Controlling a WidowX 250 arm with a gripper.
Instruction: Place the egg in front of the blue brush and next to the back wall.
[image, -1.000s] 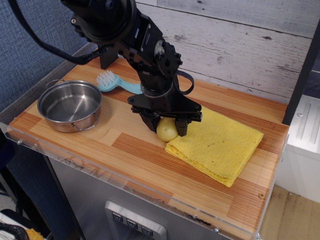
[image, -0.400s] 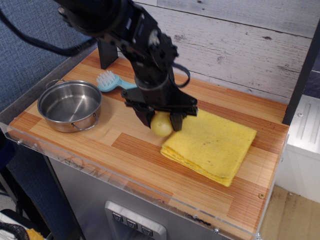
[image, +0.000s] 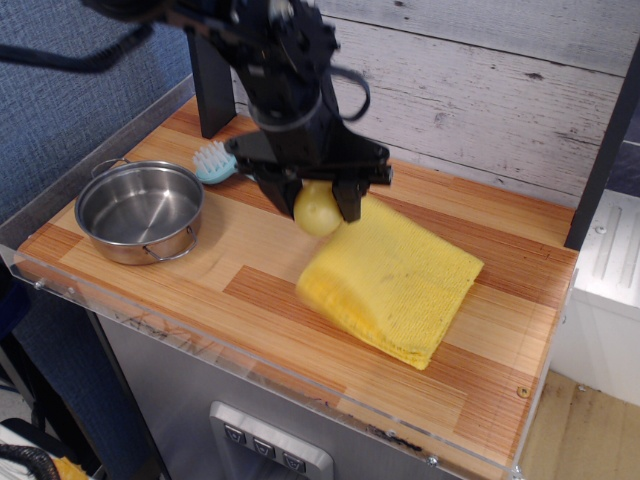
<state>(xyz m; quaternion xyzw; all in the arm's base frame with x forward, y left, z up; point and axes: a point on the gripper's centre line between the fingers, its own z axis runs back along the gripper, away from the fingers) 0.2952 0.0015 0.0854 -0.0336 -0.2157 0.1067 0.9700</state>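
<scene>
The gripper (image: 318, 203) is clamped around the egg (image: 316, 209), one dark finger on each side of it, and the egg hangs clear of the worktop (image: 250, 290) — carried, not resting. It sits above the middle of the worktop, at the cloth's (image: 392, 288) left edge and a little toward the back edge.

The yellow cloth looks blurred and bunched along its left side, so it may be dragging or shifting under the arm; I can't tell whether a finger is catching it.

The blue brush (image: 213, 161) lies near the back-left part of the worktop, bristles up, its handle hidden behind the arm. A steel pot (image: 140, 211) stands by the left edge, closer to the front. The back wall (image: 480, 90) of pale planks runs along the far edge.

As for progress: the pickup looks done, and the carry is under way. What is left, by my reading, is the larger half — bringing the egg to a spot close to the back wall and beside the brush, lowering it to the wood, and letting go. The egg is round and smooth, so it could roll once released; a gentle set-down would suit it.
</scene>
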